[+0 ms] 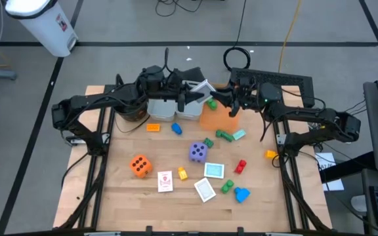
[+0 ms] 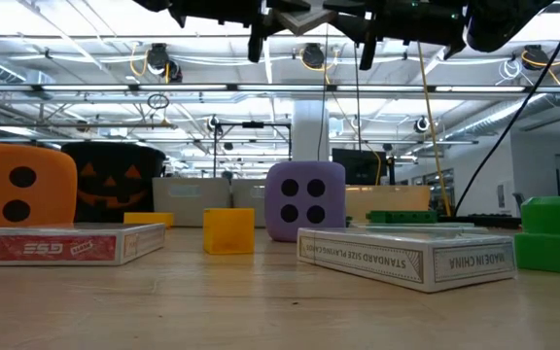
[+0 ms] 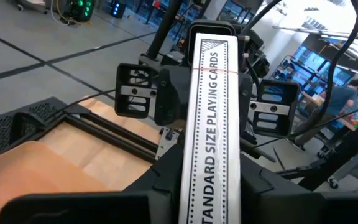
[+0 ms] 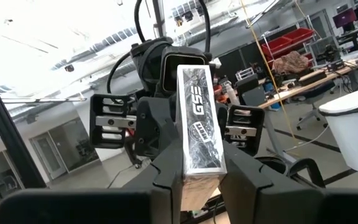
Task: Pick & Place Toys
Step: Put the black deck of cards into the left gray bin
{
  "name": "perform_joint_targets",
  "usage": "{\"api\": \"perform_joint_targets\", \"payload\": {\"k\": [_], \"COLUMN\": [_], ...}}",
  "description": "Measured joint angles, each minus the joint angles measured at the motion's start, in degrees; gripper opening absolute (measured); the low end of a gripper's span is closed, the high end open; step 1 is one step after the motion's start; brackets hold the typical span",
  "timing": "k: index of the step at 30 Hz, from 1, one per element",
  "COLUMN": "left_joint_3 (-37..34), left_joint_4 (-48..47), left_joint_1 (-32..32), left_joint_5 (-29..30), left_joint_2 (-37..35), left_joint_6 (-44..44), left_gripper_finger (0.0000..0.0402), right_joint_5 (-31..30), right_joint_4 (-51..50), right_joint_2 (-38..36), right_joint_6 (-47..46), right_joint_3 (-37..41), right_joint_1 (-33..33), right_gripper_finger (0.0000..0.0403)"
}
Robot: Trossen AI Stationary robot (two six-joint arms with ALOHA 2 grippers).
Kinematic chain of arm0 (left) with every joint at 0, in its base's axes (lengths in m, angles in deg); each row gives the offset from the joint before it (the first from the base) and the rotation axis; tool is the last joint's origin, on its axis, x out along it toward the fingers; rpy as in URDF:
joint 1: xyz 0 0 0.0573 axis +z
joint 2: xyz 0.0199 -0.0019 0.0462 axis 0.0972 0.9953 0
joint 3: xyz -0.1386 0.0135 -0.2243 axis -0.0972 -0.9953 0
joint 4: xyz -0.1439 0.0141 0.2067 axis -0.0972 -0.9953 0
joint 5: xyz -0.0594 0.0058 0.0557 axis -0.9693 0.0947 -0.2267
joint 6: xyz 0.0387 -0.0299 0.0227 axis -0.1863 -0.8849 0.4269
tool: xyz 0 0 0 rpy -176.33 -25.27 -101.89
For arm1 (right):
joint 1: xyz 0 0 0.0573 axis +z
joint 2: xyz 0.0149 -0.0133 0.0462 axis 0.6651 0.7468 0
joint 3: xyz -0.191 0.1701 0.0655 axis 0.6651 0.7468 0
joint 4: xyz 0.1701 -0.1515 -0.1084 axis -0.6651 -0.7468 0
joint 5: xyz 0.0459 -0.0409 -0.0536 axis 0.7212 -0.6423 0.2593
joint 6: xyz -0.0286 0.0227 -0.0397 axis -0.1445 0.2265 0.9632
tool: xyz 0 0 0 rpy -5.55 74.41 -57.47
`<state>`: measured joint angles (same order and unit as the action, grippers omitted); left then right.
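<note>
Card boxes, dice and blocks lie scattered mid-table. Left tool [image 1: 188, 94] and right tool [image 1: 223, 97] meet above the table's far edge, both clamped on one card deck [image 1: 201, 87], likely a handover toward the bins [image 1: 176, 108].

Grey floor [image 1: 123, 26] with dark lines, white bin [image 1: 44, 23], ceiling lights [image 2: 309, 55].
</note>
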<state>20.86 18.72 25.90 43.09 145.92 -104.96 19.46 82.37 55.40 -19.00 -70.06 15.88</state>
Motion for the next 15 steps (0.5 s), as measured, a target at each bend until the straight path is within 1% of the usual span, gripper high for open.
{"api": "perform_joint_targets", "payload": {"k": [3, 9, 12, 15], "left_joint_3": [0.0, 0.0, 0.0, 0.0], "left_joint_4": [1.7, 3.2, 3.3, 3.3], "left_joint_1": [0.0, 0.0, 0.0, 0.0], "left_joint_5": [-0.2, -1.9, -2.3, -2.9], "left_joint_2": [0.0, 0.0, 0.0, 0.0], "left_joint_6": [-0.2, -0.4, -0.4, -0.4], "left_gripper_finger": [0.0087, 0.0071, 0.0077, 0.0081], "right_joint_5": [0.0, 0.0, -0.1, 0.0], "right_joint_4": [0.1, 2.3, 2.4, 2.4], "right_joint_2": [0.0, 0.0, 0.0, 0.0], "right_joint_6": [-0.4, -0.9, -2.6, -4.1], "right_joint_3": [0.0, -0.1, -0.1, -0.1], "right_joint_1": [-0.6, -0.8, -0.8, -0.8], "right_gripper_finger": [0.0075, 0.0087, 0.0103, 0.0127]}}
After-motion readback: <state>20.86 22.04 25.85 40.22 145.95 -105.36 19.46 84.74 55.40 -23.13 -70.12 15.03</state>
